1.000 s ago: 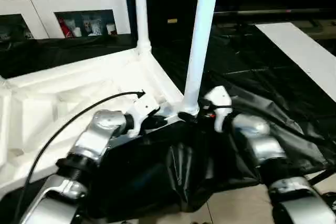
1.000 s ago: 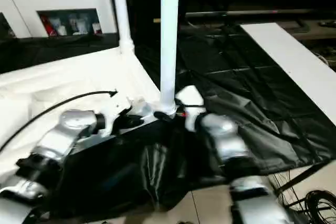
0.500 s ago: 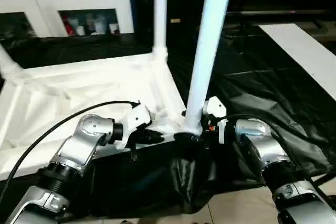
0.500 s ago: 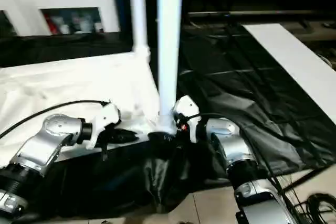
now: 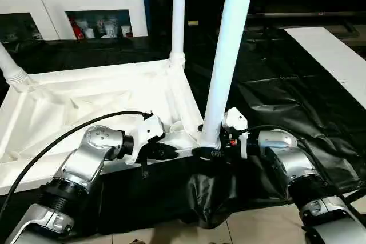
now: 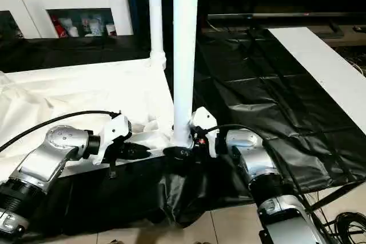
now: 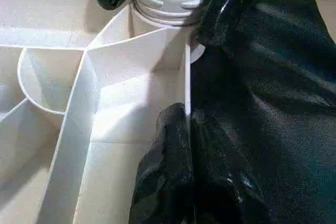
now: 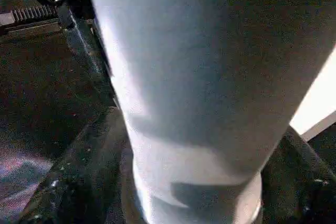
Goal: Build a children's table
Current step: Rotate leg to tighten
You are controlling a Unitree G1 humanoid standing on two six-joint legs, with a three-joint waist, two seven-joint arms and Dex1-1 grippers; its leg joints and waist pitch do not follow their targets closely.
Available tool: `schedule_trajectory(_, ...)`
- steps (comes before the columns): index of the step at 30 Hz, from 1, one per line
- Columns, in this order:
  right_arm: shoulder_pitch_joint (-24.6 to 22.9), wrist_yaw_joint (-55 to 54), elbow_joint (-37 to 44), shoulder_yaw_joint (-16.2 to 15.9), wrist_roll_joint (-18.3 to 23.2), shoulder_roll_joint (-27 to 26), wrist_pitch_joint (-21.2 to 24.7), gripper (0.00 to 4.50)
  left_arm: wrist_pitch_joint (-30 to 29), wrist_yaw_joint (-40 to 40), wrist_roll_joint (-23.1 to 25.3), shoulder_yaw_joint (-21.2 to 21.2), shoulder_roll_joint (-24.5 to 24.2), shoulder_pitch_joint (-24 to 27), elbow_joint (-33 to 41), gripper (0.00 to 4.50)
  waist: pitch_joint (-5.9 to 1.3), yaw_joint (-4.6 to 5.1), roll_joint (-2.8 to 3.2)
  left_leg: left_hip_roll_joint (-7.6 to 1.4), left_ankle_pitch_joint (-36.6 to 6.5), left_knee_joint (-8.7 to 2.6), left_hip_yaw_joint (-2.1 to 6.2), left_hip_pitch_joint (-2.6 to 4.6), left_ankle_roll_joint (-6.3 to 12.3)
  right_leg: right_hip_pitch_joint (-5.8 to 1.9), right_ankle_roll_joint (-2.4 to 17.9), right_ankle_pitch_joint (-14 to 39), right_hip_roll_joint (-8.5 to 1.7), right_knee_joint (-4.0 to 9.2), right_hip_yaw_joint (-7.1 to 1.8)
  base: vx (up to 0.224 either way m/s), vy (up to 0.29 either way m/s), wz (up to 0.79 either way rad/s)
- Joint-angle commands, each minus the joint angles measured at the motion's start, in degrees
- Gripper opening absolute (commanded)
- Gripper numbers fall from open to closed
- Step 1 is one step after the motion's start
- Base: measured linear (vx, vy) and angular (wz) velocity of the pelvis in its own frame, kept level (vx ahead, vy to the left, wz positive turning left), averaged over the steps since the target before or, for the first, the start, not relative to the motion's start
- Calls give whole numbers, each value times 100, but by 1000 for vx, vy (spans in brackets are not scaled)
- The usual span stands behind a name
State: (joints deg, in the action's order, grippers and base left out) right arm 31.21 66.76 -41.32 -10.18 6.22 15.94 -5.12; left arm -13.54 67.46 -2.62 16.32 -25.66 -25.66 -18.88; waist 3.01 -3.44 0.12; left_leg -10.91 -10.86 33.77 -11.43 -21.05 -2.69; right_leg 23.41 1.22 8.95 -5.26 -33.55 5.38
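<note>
Black-sheeted table (image 5: 297,101) carries the upside-down children's table top (image 5: 86,104), white glass-door cabinet (image 5: 74,10) far left. Near-right leg (image 5: 229,55) stands upright in its corner socket, long axis vertical. Right gripper (image 6: 184,151) is clamped round that leg's base, directly ahead of it at the near edge. Left gripper (image 7: 189,145) pinches the top's near rim just left of the socket, fingers together on the wall. Far-right leg (image 5: 179,15) already seated. Judgement: next move is a straight push or twist down the vertical axis.
</note>
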Motion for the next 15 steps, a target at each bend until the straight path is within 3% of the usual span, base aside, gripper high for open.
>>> schedule_trajectory(1, 6, 152, -87, -57, -24, 23, 3, 314, -7, 22, -117, 19, -9, -12, 110, 0, -387, -17, -22, -280, -1016, -385, 103, 72, 312, -303, 1331, 1359, -359, 305, -314, 0, 0, 0)
schedule_trajectory(4, 4, 158, -108, -48, -18, 26, 9, 278, -3, 43, -110, 21, -4, -26, 75, 0, -387, -14, -4, -279, -1033, -383, 103, 71, 304, -301, 1332, 1355, -353, 306, -312, 0, 0, 0)
schedule_trajectory(12, -1, -146, -236, 37, -17, -108, 2, 268, 9, 45, -80, 21, 31, -107, -40, 0, -390, -9, 17, -276, -1123, -381, 110, 70, 249, -305, 1352, 1369, -354, 306, -312, 0, 0, 0)
schedule_trajectory(15, 45, -666, -353, 154, -41, -307, 12, 267, -1, -270, 54, -19, 137, -204, -245, 0, -362, 14, 22, -263, -1410, -398, 118, 92, 148, -275, 1267, 1762, -352, 356, -315, 0, 0, 0)
